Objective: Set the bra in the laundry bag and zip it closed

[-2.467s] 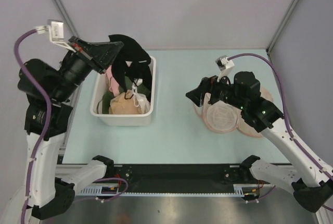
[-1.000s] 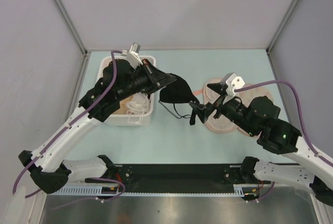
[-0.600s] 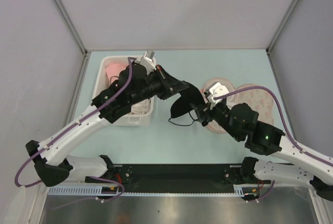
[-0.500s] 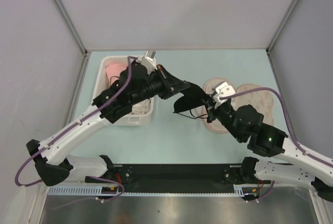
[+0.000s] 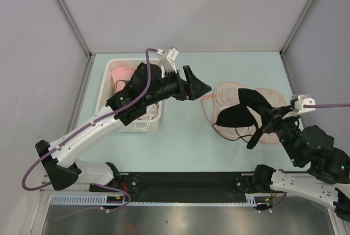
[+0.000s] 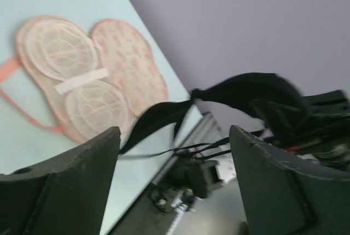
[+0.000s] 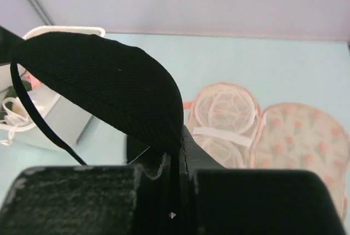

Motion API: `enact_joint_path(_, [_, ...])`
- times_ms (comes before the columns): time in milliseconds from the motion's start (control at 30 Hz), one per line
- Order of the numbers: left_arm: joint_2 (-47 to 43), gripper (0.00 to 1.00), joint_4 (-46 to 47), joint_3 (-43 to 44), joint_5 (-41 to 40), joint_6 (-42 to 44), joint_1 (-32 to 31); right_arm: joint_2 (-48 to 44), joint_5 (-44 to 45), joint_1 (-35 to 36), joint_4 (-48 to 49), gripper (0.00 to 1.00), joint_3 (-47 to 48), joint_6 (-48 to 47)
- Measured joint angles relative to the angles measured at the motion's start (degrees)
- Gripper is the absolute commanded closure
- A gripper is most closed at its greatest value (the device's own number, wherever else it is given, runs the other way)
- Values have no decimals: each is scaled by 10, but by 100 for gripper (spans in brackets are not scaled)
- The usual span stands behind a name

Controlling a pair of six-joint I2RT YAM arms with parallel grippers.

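- Right gripper [image 5: 264, 116]: pressed together, pinching the bra [image 5: 236, 113] by one edge. In the wrist view the fabric [image 7: 109, 76] goes straight into the shut jaws.
- Bra hangs off the table, above the open bag [image 5: 225, 94]. It runs out from the gripper toward 9–10 o'clock, long axis roughly 8-to-2.
- Bag lies flat, opened out. The pale-cup half is at 9 o'clock and the printed half [image 7: 306, 131] at 3.
- Key relation: the bra sits over the seam between the halves, so the next move is probably down into the cups. How high it hangs is hard to judge from above.
- Left gripper [image 5: 199, 82]: spread, holding nothing, at 9–10 o'clock of the bag near the bin [image 5: 106, 116]. The right arm is nearer.
- No brand, label or readable writing; the bag carries only a small orange-red print.
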Motion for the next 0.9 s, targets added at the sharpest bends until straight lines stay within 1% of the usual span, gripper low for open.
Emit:
enact_joint_path(33, [-1, 27, 1, -4, -8, 12, 0, -8, 6, 0, -21, 100, 9, 17])
enact_joint_path(67, [-2, 28, 2, -10, -13, 23, 0, -17, 12, 0, -48, 100, 20, 38])
enact_joint_path(133, [5, 19, 8, -19, -19, 44, 0, -28, 19, 0, -97, 100, 41, 76])
enact_joint_path(200, [32, 13, 19, -19, -10, 64, 0, -30, 24, 0, -142, 100, 61, 108])
enact_joint_path(267, [74, 13, 38, -19, 1, 78, -1, -29, 31, 0, -183, 100, 76, 136])
enact_joint_path(333, [137, 13, 50, -19, 13, 86, -2, -28, 45, 0, -234, 100, 97, 167])
enact_joint_path(400, [210, 12, 51, -19, 21, 92, -3, -27, 57, 0, -264, 100, 115, 185])
enact_joint_path(500, [309, 12, 41, -19, 25, 92, -7, -22, 74, 0, -296, 100, 137, 202])
enact_joint_path(600, [369, 12, 17, -19, 17, 90, -14, -8, 85, 0, -312, 100, 152, 206])
enact_joint_path(667, [388, 12, 2, -19, 6, 80, -20, 4, 91, 0, -318, 100, 155, 206])
enact_joint_path(767, [395, 16, -2, -17, 0, 63, -28, 17, 93, 0, -321, 100, 155, 205])
enact_joint_path(900, [420, 25, 19, -8, 14, 40, -31, 20, 94, 0, -321, 100, 154, 203])
